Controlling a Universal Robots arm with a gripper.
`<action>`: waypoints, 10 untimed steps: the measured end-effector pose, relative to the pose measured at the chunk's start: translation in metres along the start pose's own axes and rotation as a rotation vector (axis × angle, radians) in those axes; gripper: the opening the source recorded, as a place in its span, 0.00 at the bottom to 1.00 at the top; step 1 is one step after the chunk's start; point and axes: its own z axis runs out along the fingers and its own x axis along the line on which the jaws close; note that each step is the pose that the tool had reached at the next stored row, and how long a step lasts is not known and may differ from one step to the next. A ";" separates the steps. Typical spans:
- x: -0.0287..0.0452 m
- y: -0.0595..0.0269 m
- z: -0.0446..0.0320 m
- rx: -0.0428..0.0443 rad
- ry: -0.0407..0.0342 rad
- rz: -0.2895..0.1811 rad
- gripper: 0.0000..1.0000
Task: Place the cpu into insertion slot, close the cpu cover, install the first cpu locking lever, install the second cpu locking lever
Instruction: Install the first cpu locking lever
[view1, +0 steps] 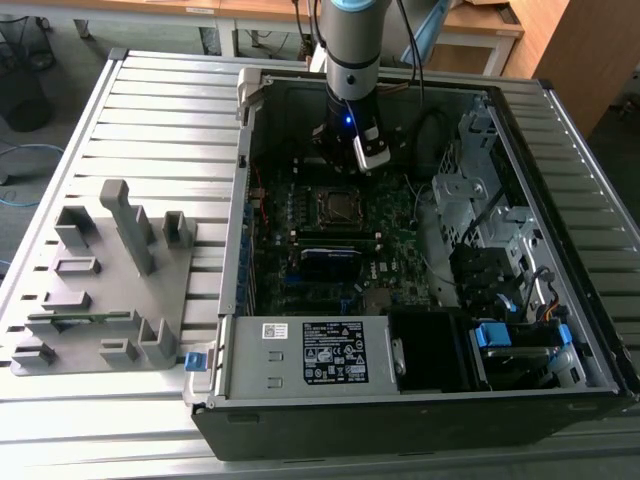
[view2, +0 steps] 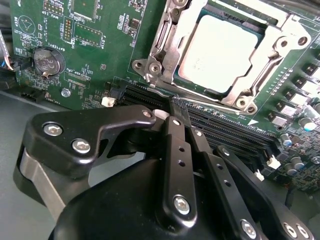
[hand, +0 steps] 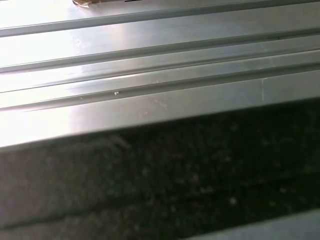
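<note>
Silvery cpu cover (view2: 172, 47) down around cpu (view2: 220, 52), end effector (view2: 177, 112) just beside.

We see the open PC case (view1: 420, 260) on the slatted table (view1: 160, 110), w/ the fixture tray (view1: 100, 290) beside it on the exterior view's left. Motherboard (view1: 330, 250) lies flat in the case; cpu (view2: 220, 52) sits in its socket near board centre, cpu cover (view2: 280, 55) down around it. Gripper (view1: 350, 150) hangs over the board's far side, just beyond the socket. Power supply (view1: 310, 355) fills the near edge; drive bays (view1: 490, 260) to the exterior view's right.
</note>
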 end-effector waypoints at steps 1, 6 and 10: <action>-0.0001 0.0001 -0.0007 -0.0001 0.0000 0.000 0.10; -0.0003 0.0004 -0.0024 -0.0006 -0.0002 0.000 0.10; -0.0007 -0.0016 -0.0027 0.0006 -0.0003 0.000 0.10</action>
